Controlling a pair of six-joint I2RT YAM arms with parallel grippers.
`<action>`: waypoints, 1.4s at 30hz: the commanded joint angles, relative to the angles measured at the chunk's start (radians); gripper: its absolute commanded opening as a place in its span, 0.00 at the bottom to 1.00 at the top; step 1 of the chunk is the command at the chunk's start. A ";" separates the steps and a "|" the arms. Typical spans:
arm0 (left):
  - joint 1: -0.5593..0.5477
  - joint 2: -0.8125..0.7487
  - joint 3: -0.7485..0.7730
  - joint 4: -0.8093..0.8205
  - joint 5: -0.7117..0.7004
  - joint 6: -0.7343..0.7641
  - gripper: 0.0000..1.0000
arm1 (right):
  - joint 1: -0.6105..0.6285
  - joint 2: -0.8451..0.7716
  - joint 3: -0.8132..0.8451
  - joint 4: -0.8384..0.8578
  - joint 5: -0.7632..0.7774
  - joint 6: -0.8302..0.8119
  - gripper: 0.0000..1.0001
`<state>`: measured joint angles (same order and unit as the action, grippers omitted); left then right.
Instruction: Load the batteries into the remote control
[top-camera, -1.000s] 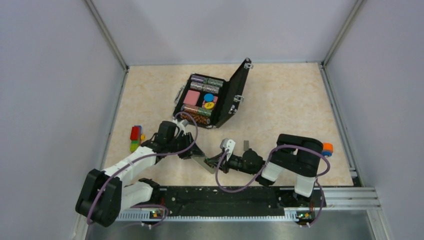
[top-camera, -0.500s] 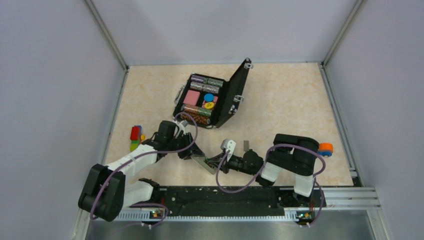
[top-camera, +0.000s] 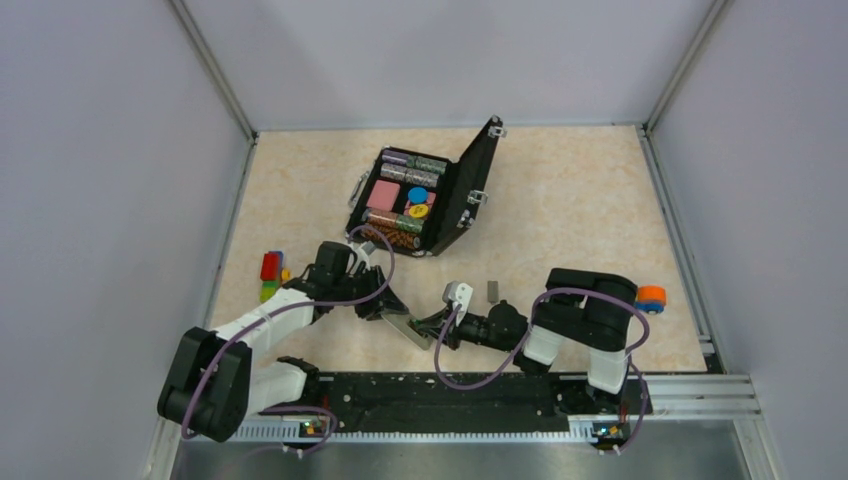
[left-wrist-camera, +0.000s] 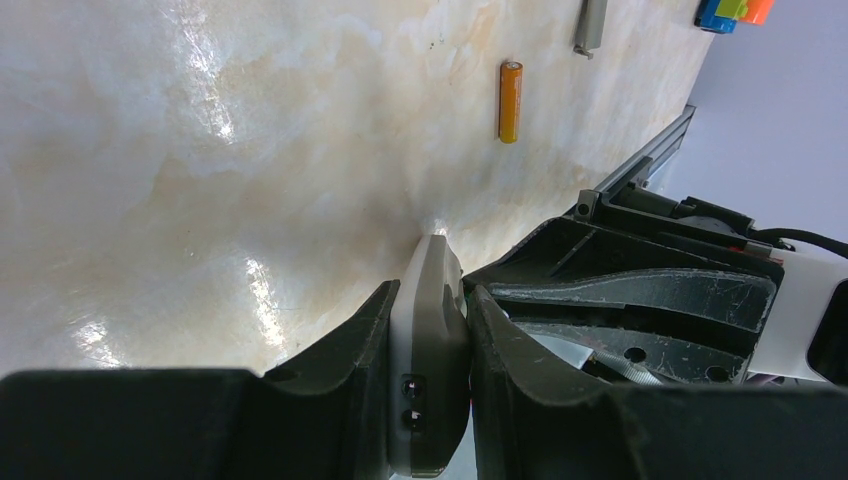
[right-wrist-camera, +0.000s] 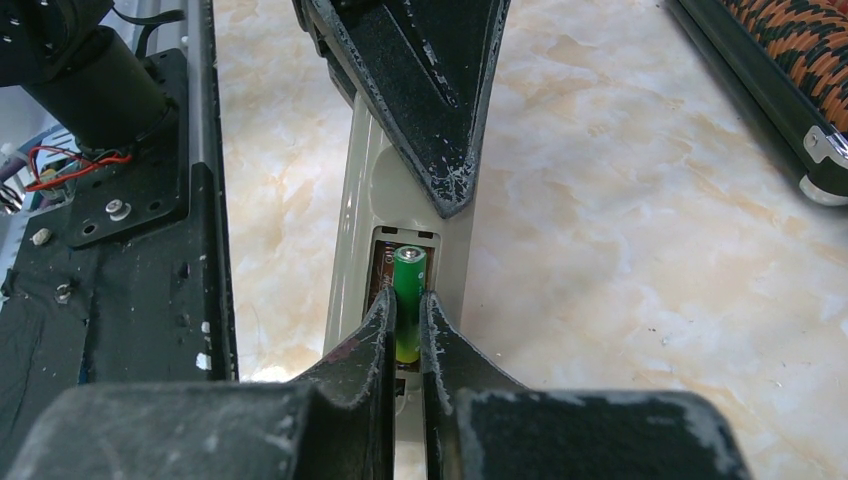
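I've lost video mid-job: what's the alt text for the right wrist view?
The right gripper pinches the green battery over the open compartment in the back of the remote control. The left gripper clamps the remote's far end, above the marbled table.

Lower centre: remote (right-wrist-camera: 352, 200) between my left gripper (left-wrist-camera: 430, 320) and right gripper (right-wrist-camera: 405, 310), battery (right-wrist-camera: 408, 275) in it; case (top-camera: 480, 180) above.

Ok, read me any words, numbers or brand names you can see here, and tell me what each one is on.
Nothing here can be read.
The orange battery: no print shows.
The green battery: no legible label.
The remote: grey back only, no lettering shows.
The yellow chip in the black case: a dark mark, too small to read.
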<state>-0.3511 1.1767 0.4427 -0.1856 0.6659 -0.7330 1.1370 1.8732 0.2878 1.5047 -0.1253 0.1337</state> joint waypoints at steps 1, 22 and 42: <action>0.006 0.010 -0.006 -0.047 -0.029 0.052 0.00 | 0.016 0.010 -0.003 -0.011 0.015 -0.002 0.08; 0.007 0.012 0.004 -0.063 -0.036 0.071 0.00 | 0.016 -0.074 0.025 -0.099 -0.005 -0.051 0.21; 0.006 0.020 0.004 -0.046 -0.041 0.085 0.00 | 0.019 -0.243 0.004 -0.233 0.013 -0.045 0.41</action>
<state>-0.3470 1.1770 0.4435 -0.2073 0.6846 -0.7040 1.1389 1.6817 0.2958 1.2919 -0.1169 0.0818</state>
